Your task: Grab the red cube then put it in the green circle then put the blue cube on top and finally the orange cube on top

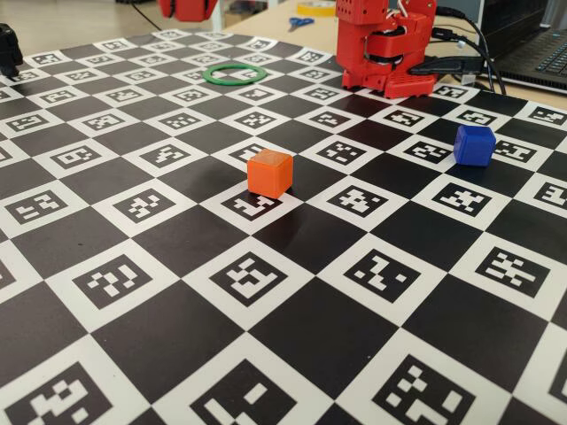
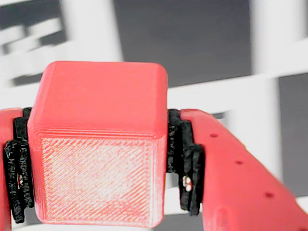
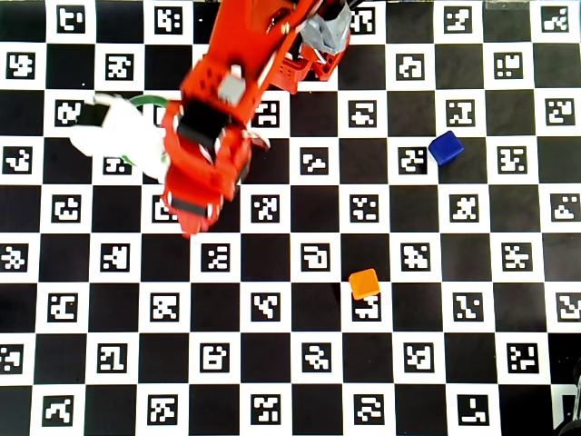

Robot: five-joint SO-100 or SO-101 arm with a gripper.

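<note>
Gripping the red cube [image 2: 98,144], the gripper [image 2: 96,168] is closed on it in the wrist view: the black pads [image 2: 185,163] press against the cube's left and right faces, and the cube fills the space between the red fingers. Blurred black and white squares of the board lie behind it.

Going left to right in the overhead view, the green circle [image 3: 143,102] lies toward the board's upper left corner, showing only as a short arc beside a bright white glare; the rest is hidden by the arm [image 3: 218,118]. The arm reaches from the top edge down and to the left, its end lying just right of and below the ring. From above, the held cube cannot be made out under the arm, so whether it is over the ring or beside it cannot be told. Further right, near the middle of the checkered board [image 3: 300,381], the orange cube [image 3: 364,283] sits alone, well apart from the arm. Furthest right, the blue cube [image 3: 445,147] rests toward the right edge, above the orange one and apart from it.

In the fixed view the green circle [image 1: 234,73] lies flat and empty at the far side of the board, left of the arm's base.
</note>
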